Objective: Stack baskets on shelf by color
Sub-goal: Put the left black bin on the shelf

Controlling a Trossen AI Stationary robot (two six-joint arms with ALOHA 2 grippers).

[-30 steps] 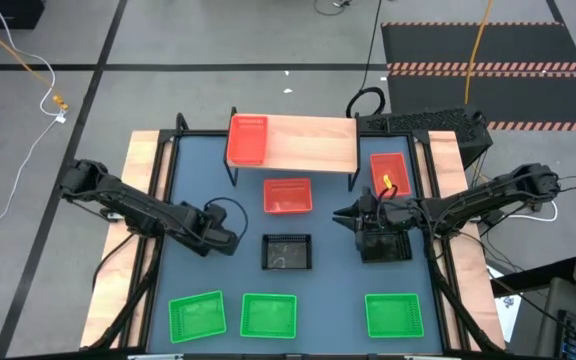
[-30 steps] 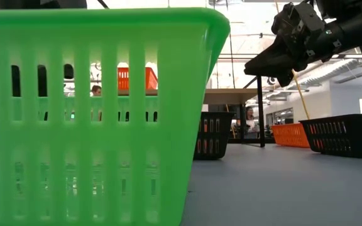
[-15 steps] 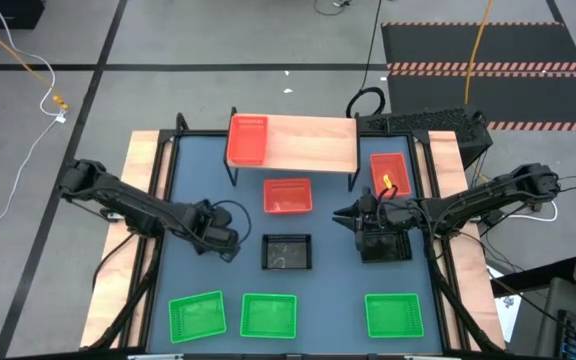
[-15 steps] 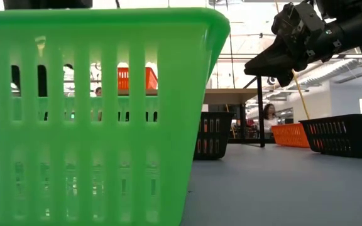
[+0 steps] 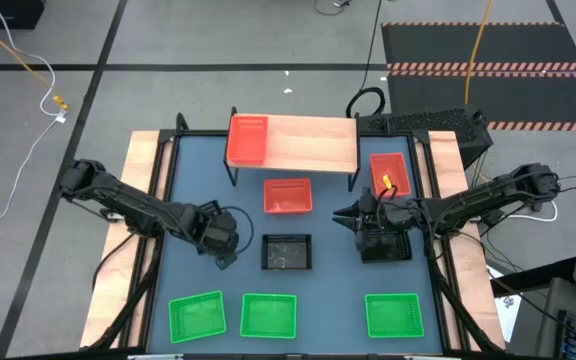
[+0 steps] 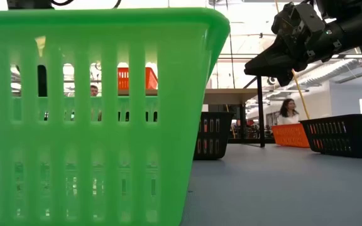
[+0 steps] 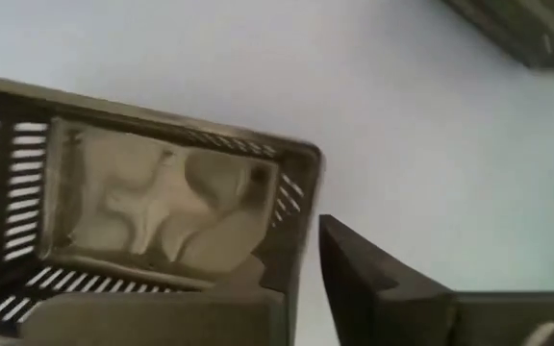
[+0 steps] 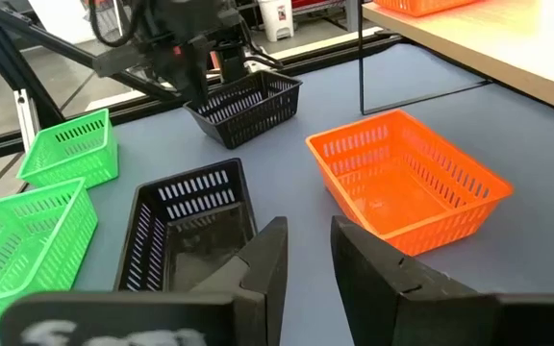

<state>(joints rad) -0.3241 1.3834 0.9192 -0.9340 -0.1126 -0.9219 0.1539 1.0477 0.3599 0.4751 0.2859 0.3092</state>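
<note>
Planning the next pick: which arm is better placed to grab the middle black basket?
Left. The left gripper is right beside the middle black basket, with its corner showing at the fingers; the right gripper hangs over another black basket.

Green basket (image 6: 96,113) fills the low view's left, cut by its edges, hiding most of the shelf (image 6: 231,95) behind. In the left wrist view we get most of one black basket and a blurred corner of another. Left gripper (image 5: 223,240) fingers: slightly open.
</note>
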